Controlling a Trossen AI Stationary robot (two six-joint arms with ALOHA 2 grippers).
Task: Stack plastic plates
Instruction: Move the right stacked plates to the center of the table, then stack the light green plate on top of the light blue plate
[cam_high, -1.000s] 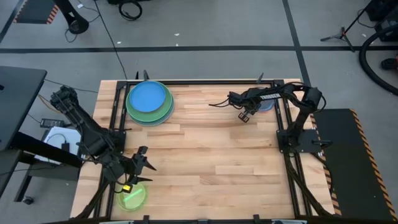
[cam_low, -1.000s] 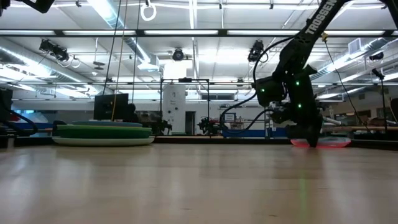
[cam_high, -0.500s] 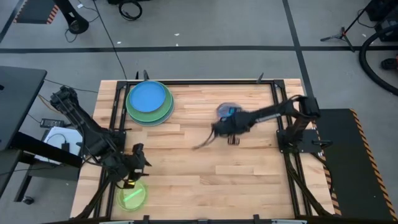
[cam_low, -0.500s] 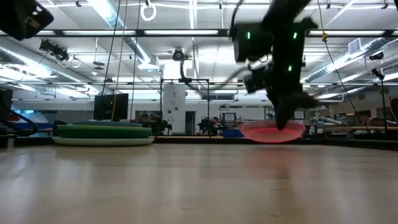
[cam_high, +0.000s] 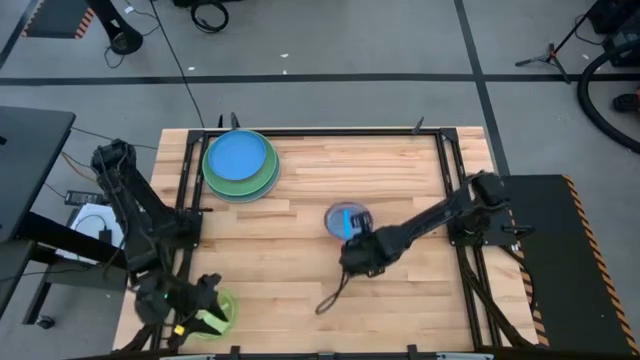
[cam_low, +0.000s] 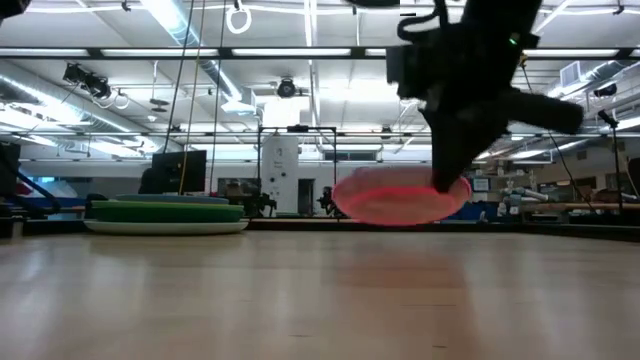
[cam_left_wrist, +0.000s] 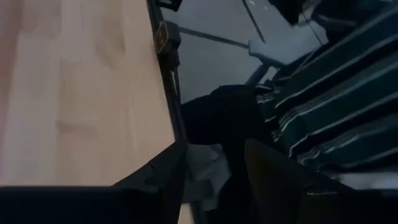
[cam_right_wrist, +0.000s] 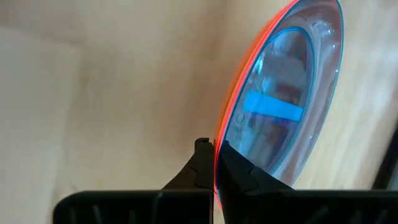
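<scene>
Change: since 0.5 s ago the right gripper (cam_high: 357, 243) has swung from mid-table toward the front, carrying its small plates (cam_high: 347, 219); the left gripper (cam_high: 205, 312) has moved sideways over the lime plate (cam_high: 212, 313).
High view: stack of large plates (cam_high: 240, 164) with a blue top sits well apart, at the table's (cam_high: 400, 170) far left; left fingers, cannot tell whether open.
Low view: a pink-red plate (cam_low: 400, 198) hangs clear of the table under the right gripper (cam_low: 445, 180).
Right wrist view: fingers (cam_right_wrist: 202, 163) clamp the rim of the plates (cam_right_wrist: 280, 99), red edge outside, clear blue inside.
Left wrist view: table edge (cam_left_wrist: 158, 87), floor beyond.
</scene>
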